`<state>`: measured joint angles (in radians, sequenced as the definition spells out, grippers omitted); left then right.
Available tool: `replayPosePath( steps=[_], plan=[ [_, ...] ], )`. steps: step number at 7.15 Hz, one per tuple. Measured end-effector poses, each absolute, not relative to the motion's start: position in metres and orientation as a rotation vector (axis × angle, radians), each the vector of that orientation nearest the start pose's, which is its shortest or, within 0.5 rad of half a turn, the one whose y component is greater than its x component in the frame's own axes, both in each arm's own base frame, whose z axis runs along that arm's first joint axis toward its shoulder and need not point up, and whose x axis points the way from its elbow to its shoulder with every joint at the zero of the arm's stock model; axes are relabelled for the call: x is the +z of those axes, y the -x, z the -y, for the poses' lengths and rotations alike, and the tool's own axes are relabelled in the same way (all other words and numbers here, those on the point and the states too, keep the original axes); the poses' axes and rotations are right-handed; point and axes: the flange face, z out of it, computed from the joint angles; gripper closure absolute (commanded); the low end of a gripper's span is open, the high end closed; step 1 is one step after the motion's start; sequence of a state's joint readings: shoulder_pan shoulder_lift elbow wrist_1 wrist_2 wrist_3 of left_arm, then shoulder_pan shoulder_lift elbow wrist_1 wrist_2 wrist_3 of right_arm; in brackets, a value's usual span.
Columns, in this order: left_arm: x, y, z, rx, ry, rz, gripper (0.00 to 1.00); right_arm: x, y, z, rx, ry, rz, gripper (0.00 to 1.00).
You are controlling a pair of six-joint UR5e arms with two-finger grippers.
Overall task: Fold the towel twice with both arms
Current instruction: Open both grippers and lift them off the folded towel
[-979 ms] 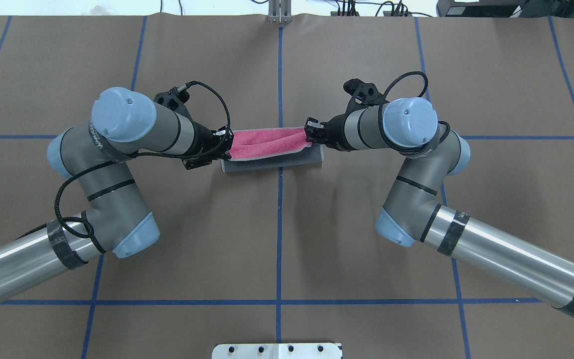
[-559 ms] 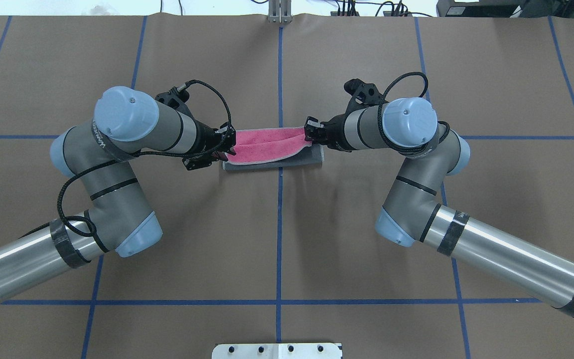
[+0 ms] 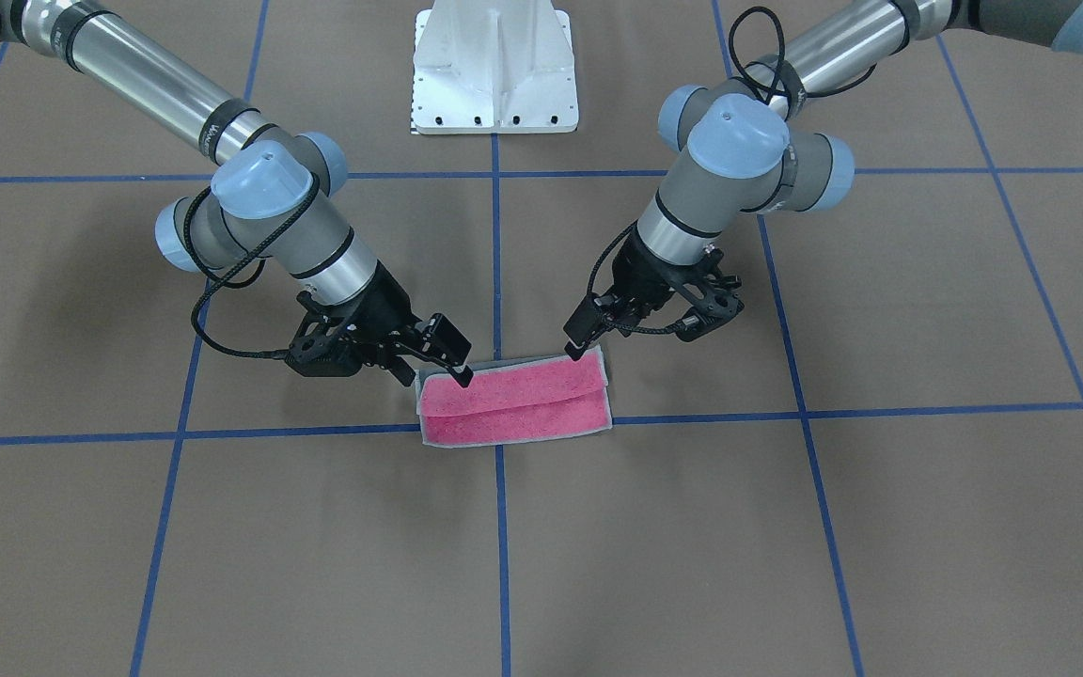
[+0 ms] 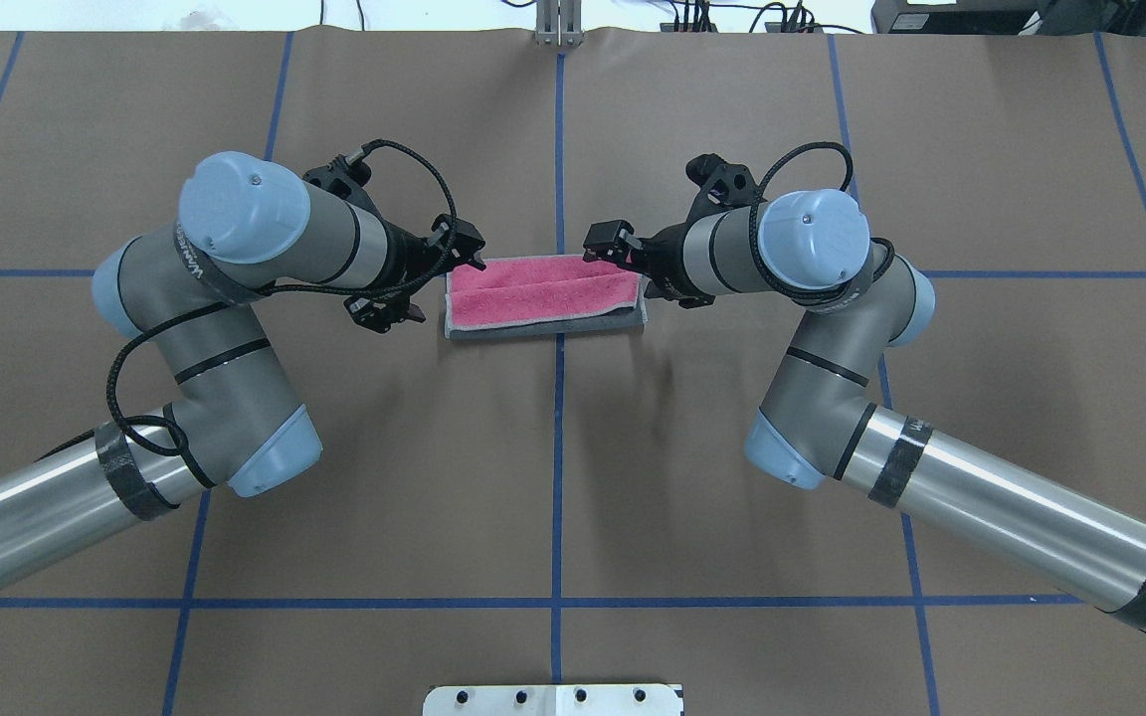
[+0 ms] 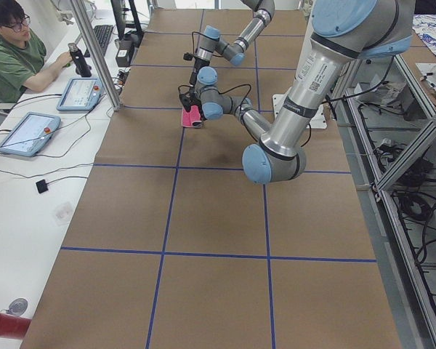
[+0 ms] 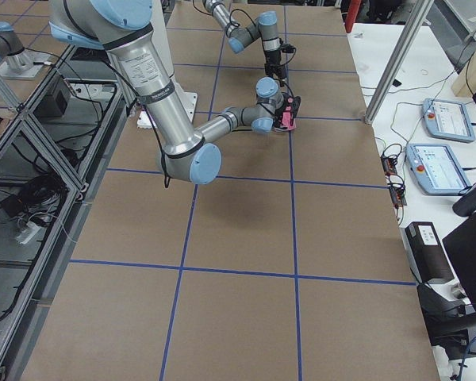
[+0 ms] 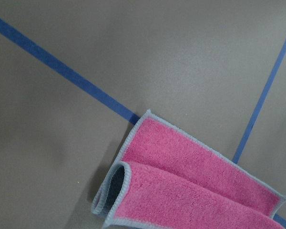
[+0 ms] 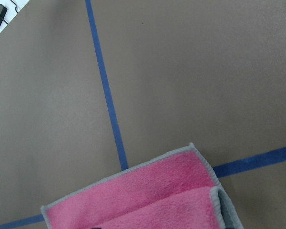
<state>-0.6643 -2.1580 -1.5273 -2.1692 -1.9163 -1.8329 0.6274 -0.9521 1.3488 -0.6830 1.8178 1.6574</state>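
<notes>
**A:** Towel position?

**B:** The towel lies flat on the counter, mid-table, across the centre blue tape line. It is a long narrow strip, pink side up. A pink flap covers the part nearer the robot, with a thin dark grey band at that near edge. A pink margin shows uncovered along the far edge.

**A:** Jaws?

**B:** The left gripper hangs at the strip's left end and the right gripper at its right end. Both sets of jaws stand apart with nothing in them. Both wrist views show the cloth free.

**A:** Progress?

**B:** Judgement: the layers are stacked and the strip is far longer than it is deep, so both folds look laid. What is left is to back the arms away. The flap is not flush, and the left end loops open slightly.
</notes>
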Motion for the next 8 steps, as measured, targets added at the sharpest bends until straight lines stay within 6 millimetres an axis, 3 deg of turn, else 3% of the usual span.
replayPosePath(
  steps=[4, 8],
  plan=[
    [0.265, -0.455, 0.533, -0.614, 0.086, -1.193, 0.00, 0.280, 0.540, 0.502, 0.521, -0.018, 1.320, 0.01],
    [0.275, -0.450, 0.535, -0.602, 0.083, -1.181, 0.00, 0.281, 0.546, 0.501, 0.597, 0.050, 1.274, 0.01]
  ],
)
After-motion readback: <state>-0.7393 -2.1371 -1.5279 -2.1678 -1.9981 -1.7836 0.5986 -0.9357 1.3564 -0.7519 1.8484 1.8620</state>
